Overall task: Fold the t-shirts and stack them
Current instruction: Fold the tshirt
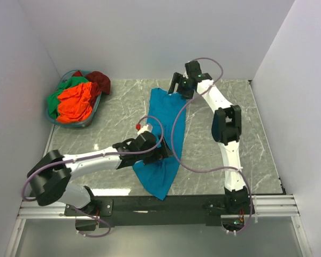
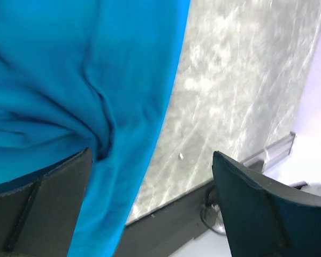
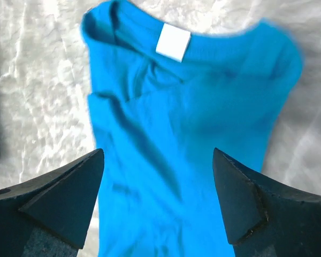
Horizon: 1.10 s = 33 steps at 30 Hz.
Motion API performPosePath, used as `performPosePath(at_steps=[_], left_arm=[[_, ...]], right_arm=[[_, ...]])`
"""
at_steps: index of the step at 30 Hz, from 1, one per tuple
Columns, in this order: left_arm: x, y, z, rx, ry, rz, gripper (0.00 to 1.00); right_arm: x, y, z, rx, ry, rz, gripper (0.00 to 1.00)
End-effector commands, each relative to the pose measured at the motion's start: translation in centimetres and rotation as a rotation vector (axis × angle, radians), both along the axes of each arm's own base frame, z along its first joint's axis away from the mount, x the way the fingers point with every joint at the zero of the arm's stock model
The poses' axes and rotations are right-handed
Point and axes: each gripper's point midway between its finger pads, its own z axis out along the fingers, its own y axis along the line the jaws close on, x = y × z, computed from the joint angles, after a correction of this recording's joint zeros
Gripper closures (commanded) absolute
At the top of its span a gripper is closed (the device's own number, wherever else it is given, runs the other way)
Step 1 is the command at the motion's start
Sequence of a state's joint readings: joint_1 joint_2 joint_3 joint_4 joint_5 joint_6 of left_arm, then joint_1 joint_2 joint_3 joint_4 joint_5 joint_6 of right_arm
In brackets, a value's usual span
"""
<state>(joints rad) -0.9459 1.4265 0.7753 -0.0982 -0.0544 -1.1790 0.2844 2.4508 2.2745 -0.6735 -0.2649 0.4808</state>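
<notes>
A teal-blue t-shirt (image 1: 163, 134) lies as a long narrow strip down the middle of the marble table, collar end far, bunched hem end near. My left gripper (image 1: 161, 151) is open over the shirt's near part; in the left wrist view the cloth (image 2: 69, 80) fills the left side and its edge runs past my left finger (image 2: 37, 209). My right gripper (image 1: 177, 85) is open above the collar end; the right wrist view shows the collar with a white label (image 3: 173, 43) and the shirt (image 3: 192, 139) between the fingers. Orange (image 1: 75, 103), green (image 1: 64, 88) and dark red (image 1: 99, 80) shirts lie in the basket.
The round teal-rimmed basket (image 1: 69, 122) stands at the far left of the table. White walls enclose the table on three sides. The black rail (image 1: 166, 206) with the arm bases runs along the near edge. Purple cables loop over both arms.
</notes>
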Motion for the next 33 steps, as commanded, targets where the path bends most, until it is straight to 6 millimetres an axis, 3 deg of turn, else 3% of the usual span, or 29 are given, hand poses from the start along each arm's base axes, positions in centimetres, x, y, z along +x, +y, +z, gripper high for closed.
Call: performPosePath(at_steps=[1, 2, 4, 6, 7, 8, 9, 10, 11, 12, 13, 14, 16, 17, 20, 25, 30, 33], left_arm=[[2.3, 2.7, 2.0, 0.116, -0.122, 0.095, 0.00], [2.6, 3.4, 2.7, 0.137, -0.141, 0.119, 0.01], [2.7, 5.9, 2.4, 0.221, -0.138, 0.195, 0.02], [3.0, 8.8, 3.2, 0.275, -0.168, 0.308, 0.01], [3.2, 9.3, 3.7, 0.278, -0.187, 0.325, 0.01], [3.3, 10.1, 4.5, 0.274, -0.221, 0.343, 0.01], [3.3, 10.5, 4.8, 0.281, -0.235, 0.338, 0.01], [3.2, 10.8, 5.0, 0.285, -0.244, 0.334, 0.01], [3.0, 10.9, 5.6, 0.275, -0.254, 0.330, 0.01], [2.9, 11.0, 5.8, 0.269, -0.250, 0.330, 0.00], [2.6, 11.3, 5.6, 0.275, -0.237, 0.330, 0.01], [2.3, 11.2, 5.9, 0.256, -0.233, 0.322, 0.00], [1.3, 10.3, 5.4, 0.202, -0.199, 0.275, 0.01], [1.0, 10.0, 5.1, 0.176, -0.187, 0.263, 0.01], [-0.5, 8.5, 4.4, 0.066, -0.143, 0.201, 0.01], [-0.5, 9.9, 5.6, 0.052, -0.177, 0.248, 0.01], [-0.7, 10.8, 4.9, 0.096, -0.155, 0.267, 0.01], [-0.4, 10.0, 5.3, 0.112, -0.182, 0.216, 0.01]], right_arm=[[-1.8, -1.0, 12.0, -0.010, -0.217, 0.001, 0.12], [-3.1, -1.4, 10.4, -0.045, -0.176, -0.004, 0.11], [-5.2, -1.0, 10.1, -0.083, -0.170, 0.003, 0.12], [-9.0, -0.4, 8.7, -0.096, -0.126, 0.039, 0.12], [-10.1, -0.2, 9.5, -0.092, -0.145, 0.036, 0.12], [-11.9, -0.4, 7.0, -0.119, -0.089, 0.045, 0.11], [-13.5, 0.7, 6.4, -0.134, -0.078, 0.071, 0.11], [-14.4, 0.5, 6.7, -0.143, -0.086, 0.056, 0.11], [-16.2, 0.3, 4.6, -0.173, -0.038, 0.059, 0.12], [-17.2, 0.4, 4.1, -0.178, -0.023, 0.053, 0.11], [-18.2, 1.3, 4.6, -0.158, -0.036, 0.054, 0.11], [-19.9, 1.2, 2.8, -0.175, 0.001, 0.063, 0.11], [-21.8, 2.6, 2.4, -0.164, -0.001, 0.077, 0.11], [-23.0, 2.5, 1.0, -0.180, 0.025, 0.086, 0.11], [-24.7, 3.1, -0.3, -0.201, 0.042, 0.088, 0.11], [-26.5, 3.2, -4.0, -0.237, 0.136, 0.065, 0.12], [-25.6, 2.8, -5.0, -0.290, 0.148, 0.048, 0.12], [-24.6, 2.6, -5.6, -0.337, 0.152, 0.053, 0.12]])
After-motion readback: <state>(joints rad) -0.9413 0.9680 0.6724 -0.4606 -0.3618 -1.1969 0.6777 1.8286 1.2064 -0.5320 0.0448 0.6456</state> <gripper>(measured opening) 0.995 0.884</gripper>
